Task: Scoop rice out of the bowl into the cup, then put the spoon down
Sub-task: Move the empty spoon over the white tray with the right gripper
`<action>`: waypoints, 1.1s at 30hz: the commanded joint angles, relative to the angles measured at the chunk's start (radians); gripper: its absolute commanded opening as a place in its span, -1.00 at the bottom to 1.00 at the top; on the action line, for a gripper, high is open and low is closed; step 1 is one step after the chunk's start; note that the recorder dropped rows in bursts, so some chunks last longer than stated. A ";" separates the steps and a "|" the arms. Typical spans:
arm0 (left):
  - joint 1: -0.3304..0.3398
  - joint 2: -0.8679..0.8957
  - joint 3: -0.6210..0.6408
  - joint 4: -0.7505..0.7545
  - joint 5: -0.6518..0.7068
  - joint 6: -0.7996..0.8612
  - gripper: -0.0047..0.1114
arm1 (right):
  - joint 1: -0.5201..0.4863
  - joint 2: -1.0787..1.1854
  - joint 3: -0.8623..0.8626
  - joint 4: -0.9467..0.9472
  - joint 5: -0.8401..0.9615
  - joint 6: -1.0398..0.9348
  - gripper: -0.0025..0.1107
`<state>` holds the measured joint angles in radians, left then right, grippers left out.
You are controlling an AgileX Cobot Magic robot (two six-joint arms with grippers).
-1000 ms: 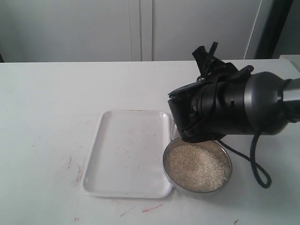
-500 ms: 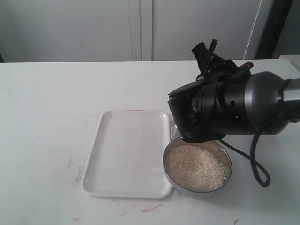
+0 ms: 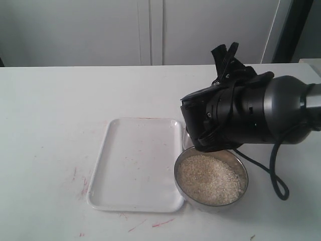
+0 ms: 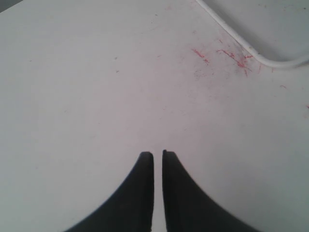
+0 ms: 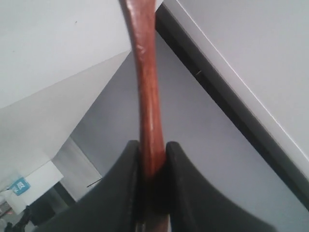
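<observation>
- White table (image 3: 50, 100) is carrying the bowl (image 3: 245, 173) of rice (image 3: 209, 179) beside your right arm.
- Your right gripper (image 5: 152, 145) is clamping the spoon (image 5: 147, 82) handle, swinging slightly rightward since before.
- Your left gripper (image 4: 158, 154) is hovering nearly closed, empty.

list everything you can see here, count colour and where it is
table: one, white, under everything
tray: one, white, rectangular, left of the bowl in the exterior view
bowl: one, shiny steel, by the tray's near right corner
rice: one heap, off-white, in the bowl
spoon: one, reddish-brown wood, only the handle shows
red marks: several, on the table by the tray's left side
cable: one, black, looping right of the bowl
cabinet doors: white, behind the table
right arm: one, dark grey, over the bowl's far edge
right gripper: black, shut on the spoon handle
left gripper: black, shut, holding nothing, over bare table
</observation>
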<state>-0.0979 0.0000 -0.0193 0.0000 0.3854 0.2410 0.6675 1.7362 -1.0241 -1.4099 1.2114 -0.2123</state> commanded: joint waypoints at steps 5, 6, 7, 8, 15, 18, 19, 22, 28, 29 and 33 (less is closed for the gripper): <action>-0.005 0.000 0.009 -0.006 0.049 -0.006 -0.67 | 0.000 -0.072 -0.001 0.140 0.010 0.285 -0.96; -0.005 0.000 0.009 -0.006 0.049 -0.006 -0.67 | 0.000 -0.089 -0.001 0.190 0.010 0.334 -0.96; -0.005 0.000 0.009 -0.006 0.049 -0.006 -0.67 | 0.000 -0.107 -0.001 0.247 0.010 0.385 -0.96; -0.005 0.000 0.009 -0.006 0.049 -0.006 -0.67 | 0.000 -0.122 -0.001 0.297 0.010 0.426 -0.96; -0.005 0.000 0.009 -0.006 0.049 -0.006 -0.67 | 0.000 -0.247 -0.001 0.754 0.010 0.643 -0.96; -0.005 0.000 0.009 -0.006 0.049 -0.006 -0.67 | 0.000 -0.287 -0.001 0.903 0.010 0.663 -0.96; -0.005 0.000 0.009 -0.006 0.049 -0.006 -0.67 | 0.000 -0.297 -0.001 0.957 0.010 0.663 -0.96; -0.005 0.000 0.009 -0.006 0.049 -0.006 -0.67 | 0.000 -0.309 -0.001 1.104 0.010 0.663 -0.96; -0.005 0.000 0.009 -0.006 0.049 -0.006 -0.67 | 0.000 -0.309 -0.044 1.284 -0.095 0.661 -0.96; -0.005 0.000 0.009 -0.006 0.049 -0.006 -0.67 | 0.000 -0.304 -0.066 1.298 -0.115 0.663 -0.96; -0.005 0.000 0.009 -0.006 0.049 -0.006 -0.67 | 0.000 -0.231 -0.208 1.333 -0.103 0.695 -0.96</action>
<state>-0.0979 0.0000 -0.0193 0.0000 0.3854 0.2410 0.6675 1.4573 -1.1361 -0.0965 1.1169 0.4484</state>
